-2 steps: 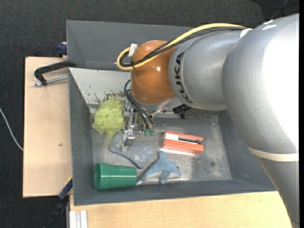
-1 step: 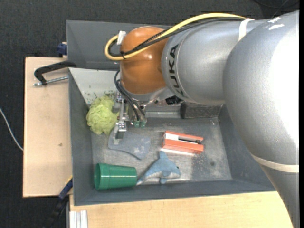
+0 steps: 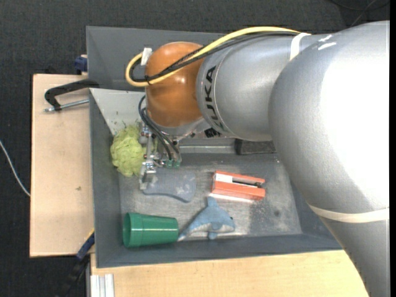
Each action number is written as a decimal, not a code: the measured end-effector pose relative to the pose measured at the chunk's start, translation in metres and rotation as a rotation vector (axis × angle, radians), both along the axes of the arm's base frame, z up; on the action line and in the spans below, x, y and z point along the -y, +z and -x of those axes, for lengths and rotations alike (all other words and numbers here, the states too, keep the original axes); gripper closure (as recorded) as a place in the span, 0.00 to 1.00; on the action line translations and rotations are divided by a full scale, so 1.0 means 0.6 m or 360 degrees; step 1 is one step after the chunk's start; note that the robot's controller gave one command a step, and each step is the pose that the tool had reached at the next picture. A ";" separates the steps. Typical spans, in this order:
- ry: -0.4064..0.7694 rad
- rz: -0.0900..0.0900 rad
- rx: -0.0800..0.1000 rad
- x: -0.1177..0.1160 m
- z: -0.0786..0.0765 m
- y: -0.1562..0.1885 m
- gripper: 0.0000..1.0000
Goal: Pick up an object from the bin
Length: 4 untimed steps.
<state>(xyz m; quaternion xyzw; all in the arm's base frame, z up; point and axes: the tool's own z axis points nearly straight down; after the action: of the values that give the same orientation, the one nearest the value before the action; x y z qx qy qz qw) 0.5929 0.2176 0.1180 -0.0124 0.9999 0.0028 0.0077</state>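
I read this as the approach step; jaws low between fuzzy yellow-green lump (image 3: 127, 150) and flat grey pad (image 3: 171, 185); can't tell their opening; next move needs one target centred, then closing.

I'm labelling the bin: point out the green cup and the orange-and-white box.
green cup (image 3: 148, 229), camera view, on its side wall.
orange-and-white box (image 3: 238, 193), camera view, on its orange face.

A grey bin (image 3: 99, 184) holds a dark green cup (image 3: 148, 229), a pale lime tuft (image 3: 127, 150), a blue-grey slab (image 3: 173, 185), a blue-grey fish toy (image 3: 213, 218) and an orange-and-white box (image 3: 238, 186); the silver arm (image 3: 278, 85) wears an orange cover (image 3: 170, 91) and a yellow cable (image 3: 229, 38).
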 end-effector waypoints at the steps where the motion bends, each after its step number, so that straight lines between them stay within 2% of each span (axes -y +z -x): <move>1: -0.0136 0.0003 0.0005 0.005 -0.005 -0.049 0.00; 2: -0.0197 0.0008 0.0031 -0.013 -0.019 -0.057 1.00; 3: -0.0198 0.0009 0.0028 -0.013 -0.018 -0.058 1.00; 4: -0.0188 0.0010 -0.0020 -0.014 -0.001 0.026 1.00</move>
<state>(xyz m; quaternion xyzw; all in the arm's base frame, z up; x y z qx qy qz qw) 0.5933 0.2257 0.1335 0.0466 0.9989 -0.0007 0.0014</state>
